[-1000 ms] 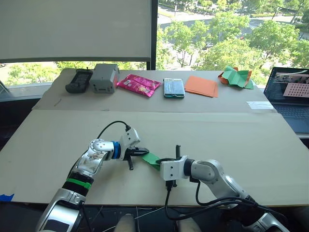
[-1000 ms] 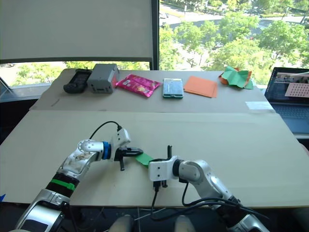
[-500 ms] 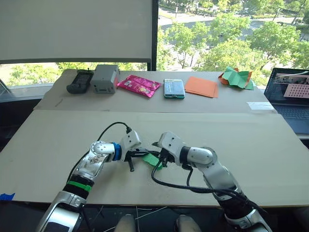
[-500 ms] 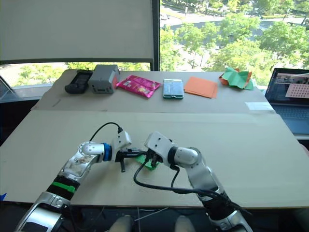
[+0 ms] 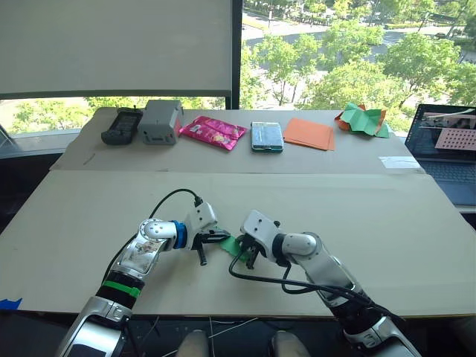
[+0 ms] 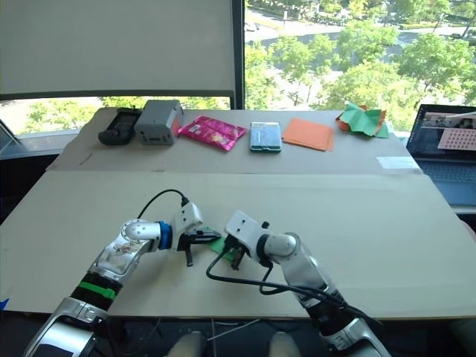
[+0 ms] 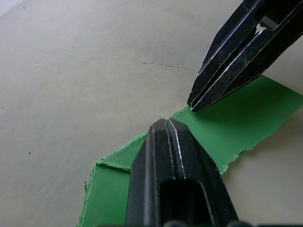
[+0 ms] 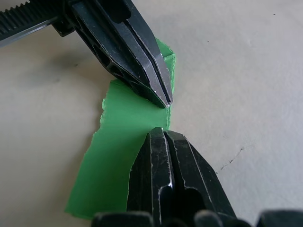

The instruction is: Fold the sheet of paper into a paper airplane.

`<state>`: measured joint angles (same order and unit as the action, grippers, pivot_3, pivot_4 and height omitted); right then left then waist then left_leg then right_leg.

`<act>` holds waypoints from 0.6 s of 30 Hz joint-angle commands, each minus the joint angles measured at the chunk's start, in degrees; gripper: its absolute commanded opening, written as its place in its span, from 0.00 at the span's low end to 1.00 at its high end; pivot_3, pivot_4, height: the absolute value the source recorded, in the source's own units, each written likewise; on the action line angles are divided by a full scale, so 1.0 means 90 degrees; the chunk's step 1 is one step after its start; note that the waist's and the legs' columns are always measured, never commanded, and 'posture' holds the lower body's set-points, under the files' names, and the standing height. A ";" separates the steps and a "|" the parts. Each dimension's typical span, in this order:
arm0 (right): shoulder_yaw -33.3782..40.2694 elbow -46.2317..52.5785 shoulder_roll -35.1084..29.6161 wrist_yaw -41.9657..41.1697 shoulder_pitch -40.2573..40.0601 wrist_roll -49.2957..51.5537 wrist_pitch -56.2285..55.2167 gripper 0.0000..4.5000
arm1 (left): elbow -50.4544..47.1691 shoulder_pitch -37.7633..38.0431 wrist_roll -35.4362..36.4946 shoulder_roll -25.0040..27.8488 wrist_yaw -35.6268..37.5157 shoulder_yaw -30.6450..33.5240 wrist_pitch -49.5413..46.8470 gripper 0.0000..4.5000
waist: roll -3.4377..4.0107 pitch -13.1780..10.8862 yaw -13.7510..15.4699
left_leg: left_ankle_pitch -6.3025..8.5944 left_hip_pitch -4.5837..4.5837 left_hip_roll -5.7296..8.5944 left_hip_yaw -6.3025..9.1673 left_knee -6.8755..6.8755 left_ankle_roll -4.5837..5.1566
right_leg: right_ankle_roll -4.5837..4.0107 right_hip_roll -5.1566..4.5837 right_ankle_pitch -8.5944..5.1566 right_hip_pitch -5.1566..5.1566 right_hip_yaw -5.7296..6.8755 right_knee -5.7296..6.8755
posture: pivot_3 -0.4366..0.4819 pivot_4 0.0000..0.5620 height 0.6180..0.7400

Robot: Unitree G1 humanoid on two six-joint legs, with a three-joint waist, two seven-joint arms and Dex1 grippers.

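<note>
Two grippers meet nose to nose over the paper point(image 5: 233, 245), near the front middle of the table point(image 5: 387, 223). The left gripper point(image 7: 166, 124) has its fingers pressed together into one narrow point, and that point sits at the paper's edge. The right gripper point(image 8: 163, 133) is pinched to a point as well, tip down at the same edge from the other side, so the two tips are just beside each other with a sliver of green between them. I can't make out whether either one has paper between its fingers or simply presses on top of it; from the wrist views it looks more like pressing.

The paper lies flat on the table, a narrow strip with a ragged torn edge and a doubled, layered corner near the left gripper. It reads to me as a fold being set, not a finished plane.

To do this step well, I'd say one tip should pin the layers firmly while the other slides along the fold line, keeping light, steady pressure so the crease sharpens without dragging the strip. The torn edge looks weak, so any sideways tug could rip it further. With the tips this close, they could also bump each other, so only one should travel at a time.

Well apart, at the back of the table, lie an orange sheet point(image 5: 310, 133) and a crumpled heap point(image 5: 363, 119).
</note>
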<state>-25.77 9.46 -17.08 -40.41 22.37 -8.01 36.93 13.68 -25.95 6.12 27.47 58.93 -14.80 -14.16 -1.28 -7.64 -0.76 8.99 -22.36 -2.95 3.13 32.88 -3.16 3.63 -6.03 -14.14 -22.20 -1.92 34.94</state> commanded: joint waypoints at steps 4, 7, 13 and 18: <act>-0.0543 -0.0196 -0.0427 -0.0045 -0.0179 -0.0317 0.0374 0.01 | 0.0034 0.0129 -0.0194 0.0109 -0.0018 -0.0114 -0.0085 0.00 | 0.0007 0.0021 0.0005 | 0.0000 0.0001 0.0000 0.0000 0.0000 0.0000 | 0.0000 0.0000 0.0000 0.0001 0.0000 0.0000 | 0.48 0.27 0.72; -0.0566 -0.0073 -0.0542 -0.0025 -0.0307 -0.0307 0.0466 0.01 | 0.0043 0.0172 -0.0220 0.0135 -0.0014 -0.0122 -0.0053 0.00 | 0.0010 0.0032 0.0013 | 0.0001 0.0002 0.0000 0.0000 0.0001 -0.0001 | 0.0000 0.0000 -0.0001 0.0003 0.0000 -0.0001 | 0.48 0.27 0.72; -0.0496 0.0379 -0.0832 -0.0039 -0.0679 -0.0256 0.0705 0.01 | 0.0123 0.0171 -0.0245 0.0228 0.0045 -0.0115 0.0004 0.00 | 0.0012 0.0053 0.0027 | 0.0003 0.0002 0.0001 -0.0002 0.0002 -0.0005 | -0.0002 -0.0003 -0.0004 0.0004 0.0000 -0.0009 | 0.48 0.27 0.72; -0.0406 0.0852 -0.1128 -0.0094 -0.1096 -0.0156 0.0987 0.01 | 0.0169 0.0188 -0.0251 0.0293 0.0079 -0.0129 0.0080 0.00 | 0.0014 0.0075 0.0047 | 0.0004 0.0002 0.0001 -0.0002 0.0002 -0.0007 | -0.0003 -0.0006 -0.0005 0.0003 0.0000 -0.0012 | 0.48 0.27 0.72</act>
<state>-28.20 19.68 -24.84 -39.90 16.10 -9.74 40.75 13.56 -25.16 5.82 29.11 59.51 -15.05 -12.93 -1.16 -6.96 -0.33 9.03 -22.35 -2.94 3.10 32.90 -3.23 3.60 -6.10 -14.20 -22.17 -1.92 34.81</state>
